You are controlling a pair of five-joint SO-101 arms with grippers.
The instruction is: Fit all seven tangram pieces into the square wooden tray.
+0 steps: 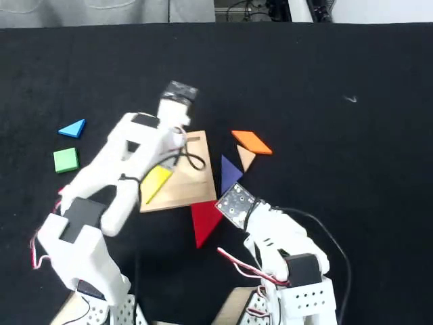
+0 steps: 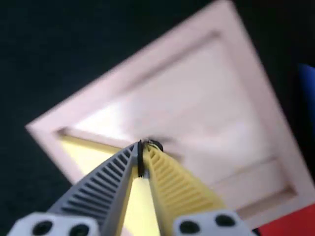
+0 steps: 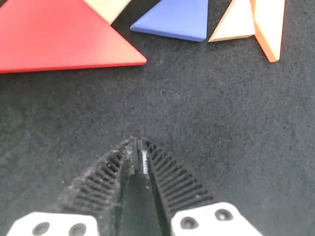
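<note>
From the high view, the wooden tray (image 1: 193, 188) sat at centre frame under my left arm (image 1: 128, 159), with the yellow triangle (image 1: 155, 181) already in its lower-left corner. The red triangle (image 1: 205, 220) lay just below the tray. In the left wrist view, the left gripper (image 2: 141, 152) was clenched on nothing above the tray floor. In the right wrist view, the right gripper (image 3: 139, 147) was pinched shut and empty over black cloth (image 3: 236, 123), near the red triangle. I judged I should spread those fingers first, then take the red triangle by its edges and seat it flush against the yellow one.
</note>
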